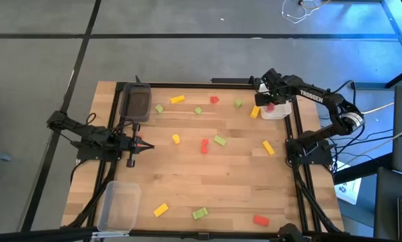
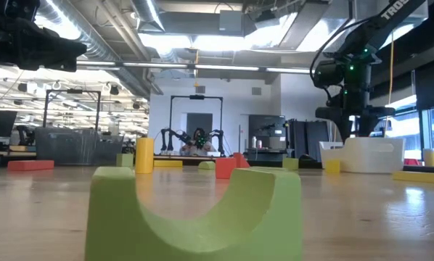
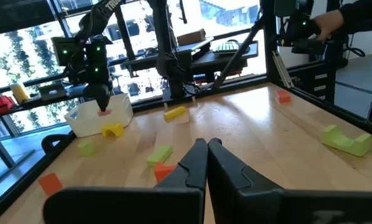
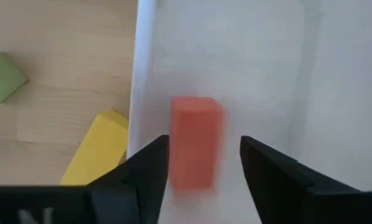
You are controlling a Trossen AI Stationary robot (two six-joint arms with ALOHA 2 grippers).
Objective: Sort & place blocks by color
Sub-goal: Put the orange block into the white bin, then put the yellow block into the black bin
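Observation:
My right gripper (image 4: 204, 148) hangs pointing down over the white tray (image 4: 260, 68) at the table's far right (image 1: 280, 114), fingers open. A red block (image 4: 194, 149) stands on end between them, over the tray floor; it also shows in the high view (image 1: 271, 106). Beside the tray lie a yellow block (image 4: 102, 149) and a green block (image 4: 2, 78). Several more red, yellow and green blocks lie scattered on the wooden table, such as a red block (image 1: 204, 146). My left gripper (image 1: 149, 145) waits shut at the table's left, pointing level. My right gripper is letting go of the red block, one finger on each of its long sides. A clear gap shows between the block and one finger (image 4: 267, 168). I cannot tell whether the other finger (image 4: 152, 168) touches it.
A dark grey tray (image 1: 137, 102) sits at the far left corner and a clear tray (image 1: 119, 205) at the near left. A green arch block (image 2: 195, 214) stands close to the low camera. Black rails edge the table.

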